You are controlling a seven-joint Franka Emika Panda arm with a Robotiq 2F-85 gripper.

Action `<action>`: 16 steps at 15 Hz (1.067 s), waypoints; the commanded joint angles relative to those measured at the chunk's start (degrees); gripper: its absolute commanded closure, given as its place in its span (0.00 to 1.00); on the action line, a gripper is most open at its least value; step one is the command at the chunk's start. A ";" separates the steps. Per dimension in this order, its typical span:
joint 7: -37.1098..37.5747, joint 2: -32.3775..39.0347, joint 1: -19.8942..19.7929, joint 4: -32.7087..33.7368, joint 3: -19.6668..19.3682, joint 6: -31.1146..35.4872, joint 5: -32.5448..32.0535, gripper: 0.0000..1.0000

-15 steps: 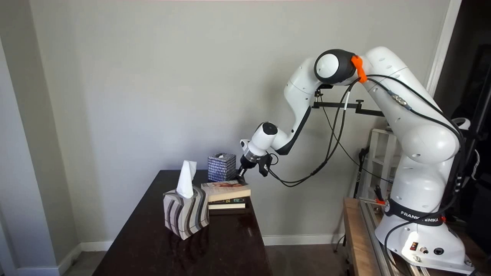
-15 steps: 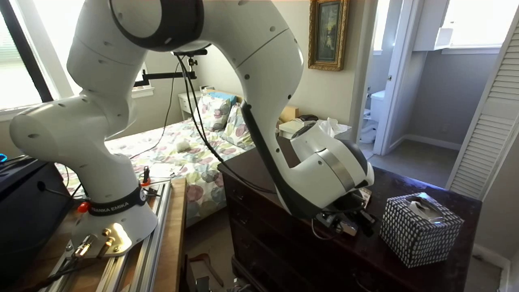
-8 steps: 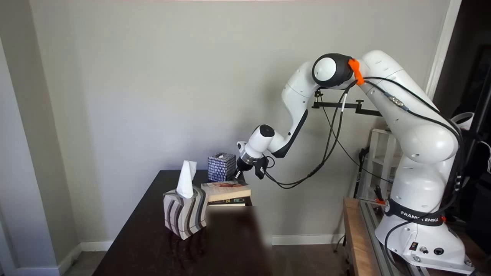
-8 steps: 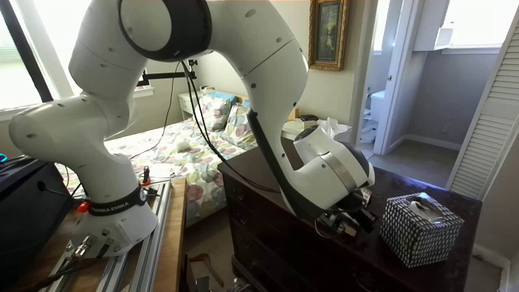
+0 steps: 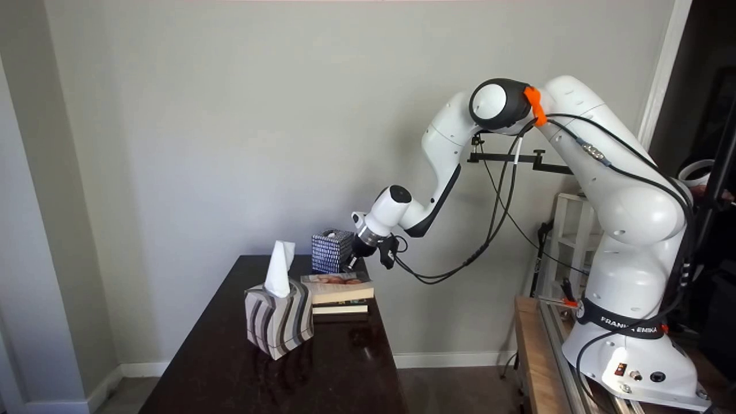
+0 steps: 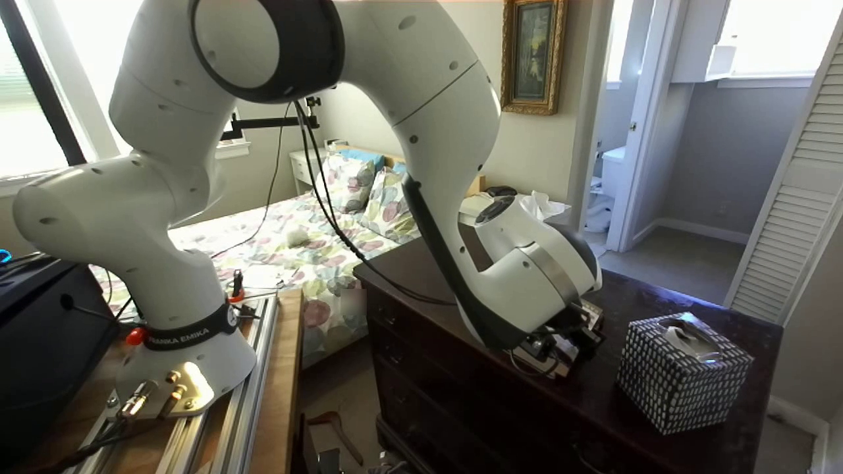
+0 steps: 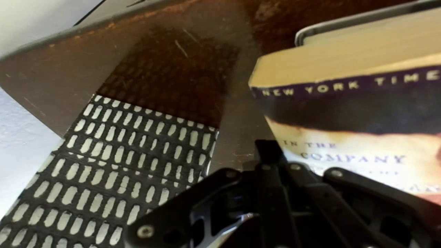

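Your tool [image 7: 270, 153] was pinched closed between the dotted box [image 7: 120, 162] and the top book [image 7: 361, 110]. That book lay flat on a lower book [image 5: 339, 309] on the dresser [image 5: 339, 374]. In the wrist view, its long side ran roughly up and down, its top end pointing away from your tool.

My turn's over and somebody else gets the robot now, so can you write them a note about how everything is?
Gripper: shut, holding nothing, its tip at the edge of the top book; I can't tell if they touch.
Things: the top book lies on a lower book on the dresser; the patterned tissue box and striped tissue box stand close by.
Done: the gripper is down beside the stacked books.
Left: nothing is gripped yet; maybe check for touching before moving.
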 commanded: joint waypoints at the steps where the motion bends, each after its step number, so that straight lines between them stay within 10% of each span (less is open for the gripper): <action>1: -0.18 -0.41 -0.91 -0.94 0.64 2.30 -1.25 1.00; 16: -0.53 -2.08 1.76 -4.03 -1.43 3.52 0.33 1.00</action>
